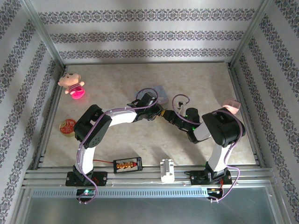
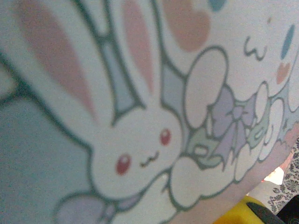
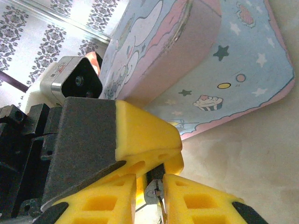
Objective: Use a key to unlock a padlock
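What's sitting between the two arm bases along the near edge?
In the top external view, a black board with orange connectors and a white block lie between the left arm base and the right arm base.

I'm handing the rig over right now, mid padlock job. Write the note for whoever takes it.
Left claw: close against the cartoon tin; open or shut unclear.
Right claw: fingers nearly together, small metal piece between them; key or padlock unclear.
Done: claws meet tip to tip by the tin.
To do: confirm the grip, turn key, free shackle.
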